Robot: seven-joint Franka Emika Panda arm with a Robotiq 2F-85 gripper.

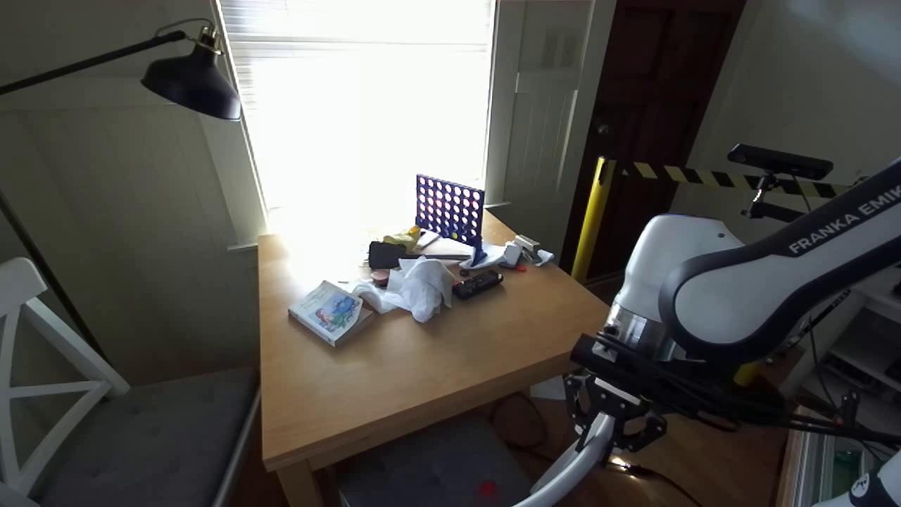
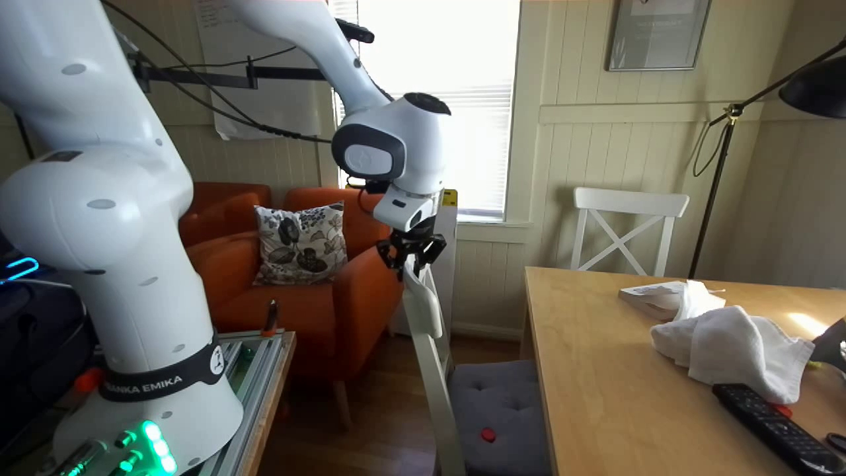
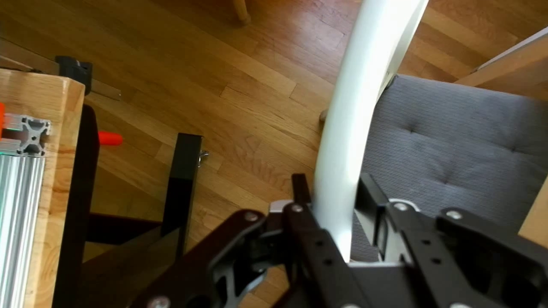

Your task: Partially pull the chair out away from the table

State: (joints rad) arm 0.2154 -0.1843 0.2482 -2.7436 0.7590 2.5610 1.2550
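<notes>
Okay, gripper has both fingers clamped on the white chair by its curved top rail, grey seat cushion below them with a red disc on it, cushion front running under the tan table across the seat from them.

A white cloth is lying crumpled in both exterior views. In an exterior view, a book is resting left of the cloth, its illustrated cover facing up, while a black remote is lying just right of the cloth. A blue game grid is standing upright behind the cloth, a yellow post is rising well to the cloth's right, and a black lamp is hanging high on the cloth's left. In an exterior view, an orange armchair is standing well left of the cloth, holding a patterned pillow.
</notes>
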